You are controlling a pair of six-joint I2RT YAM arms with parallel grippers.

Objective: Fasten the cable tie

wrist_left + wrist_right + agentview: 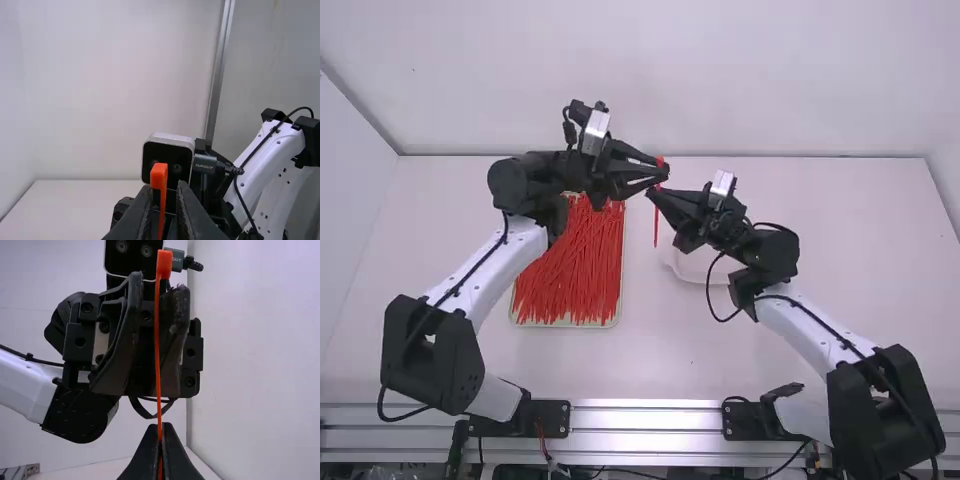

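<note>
high view, cable tie: you have the cable tie point(656, 215) in the air between the two arms, beside the tray point(568, 325) of spare ties; it touches neither tray nor table
high view, left gripper: the left gripper point(662, 170) sits at the tie's top, just under the head point(661, 160)
high view, right gripper: the right gripper point(652, 196) meets the strap just below; the tail hangs on past it
left wrist view, pincer: the head stands up between your left fingers; a thin dark gap shows on each side, so I cannot tell whether they clamp it or only flank it
right wrist view, pincer: your right fingers are pressed together on the strap, partway along it; tie held firm here
right wrist view, axis: the strap runs as one straight line from the right fingers up past the left jaws to the head
axis, judged: long axis near upright; head up, tail down toward the table
progress, done: one tie is lifted and shared by both arms
progress, left: no loop shows; the tail is not in the head; you must bend it round, thread it and pull tight; I judge the fastening not begun
</note>
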